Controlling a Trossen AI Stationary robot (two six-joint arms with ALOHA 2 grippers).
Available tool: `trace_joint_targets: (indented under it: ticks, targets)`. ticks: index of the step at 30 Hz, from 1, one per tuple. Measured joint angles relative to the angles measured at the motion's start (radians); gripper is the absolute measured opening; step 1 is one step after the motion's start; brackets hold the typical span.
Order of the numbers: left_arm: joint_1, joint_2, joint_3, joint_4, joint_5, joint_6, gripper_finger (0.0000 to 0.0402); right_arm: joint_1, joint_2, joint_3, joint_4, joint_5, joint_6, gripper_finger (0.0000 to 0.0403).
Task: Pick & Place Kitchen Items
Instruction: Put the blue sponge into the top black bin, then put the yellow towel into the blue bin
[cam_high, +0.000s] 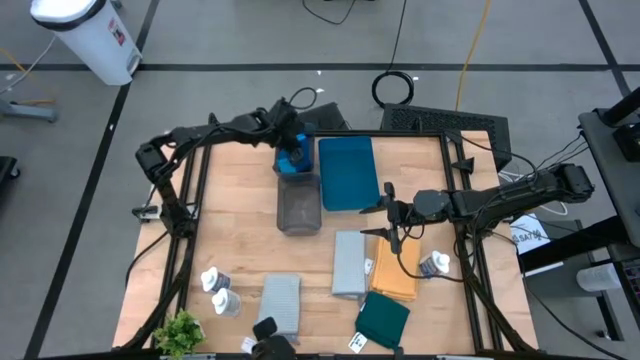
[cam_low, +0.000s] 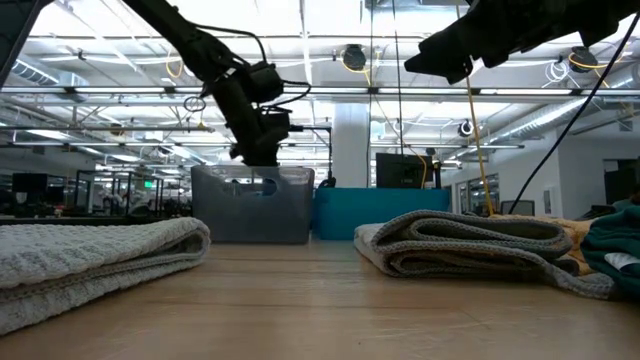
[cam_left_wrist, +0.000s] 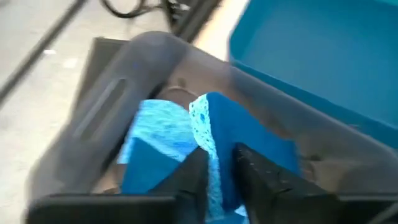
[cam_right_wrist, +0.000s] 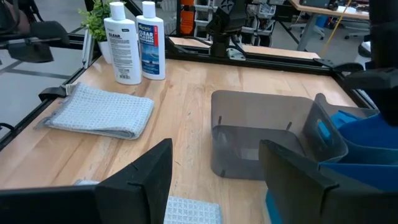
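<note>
Sponges (cam_left_wrist: 186, 146) blurred inside the grey tray (cam_left_wrist: 112, 106); my left gripper (cam_left_wrist: 216, 177) straddled one narrowly, grip unclear. My right gripper (cam_right_wrist: 214, 180) hung wide, empty.

A bright-blue, speckled sponge (cam_left_wrist: 208, 140) is seen in the translucent grey tray (cam_high: 298, 208); at its three o'clock a teal tray (cam_high: 346, 172) is found. Grey cloths (cam_high: 349, 262), an orange cloth (cam_high: 395, 270), a dark teal cloth (cam_high: 383, 319) and white, blue-marked bottles (cam_right_wrist: 132, 42) are seen.
</note>
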Motion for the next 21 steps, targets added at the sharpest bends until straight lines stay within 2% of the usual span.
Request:
trace_joint_targets:
  ticks: [7,10,15,21]
  targets:
    - [-0.033,0.000,0.019,0.019,-0.250,-0.001,0.0201,0.000,0.000,0.000,-0.001,0.000,0.000,0.0212]
    - [-0.046,0.000,0.038,0.018,-0.318,-0.003,0.0238,0.000,0.000,0.000,-0.001,0.000,0.000,0.0212]
    - [-0.077,-0.012,0.100,-0.029,-0.331,-0.018,0.0279,0.000,0.000,0.000,-0.013,0.000,0.003,0.0212]
    - [-0.140,-0.097,0.203,-0.142,-0.289,-0.079,0.0299,0.000,0.000,0.000,-0.028,0.000,0.003,0.0212]
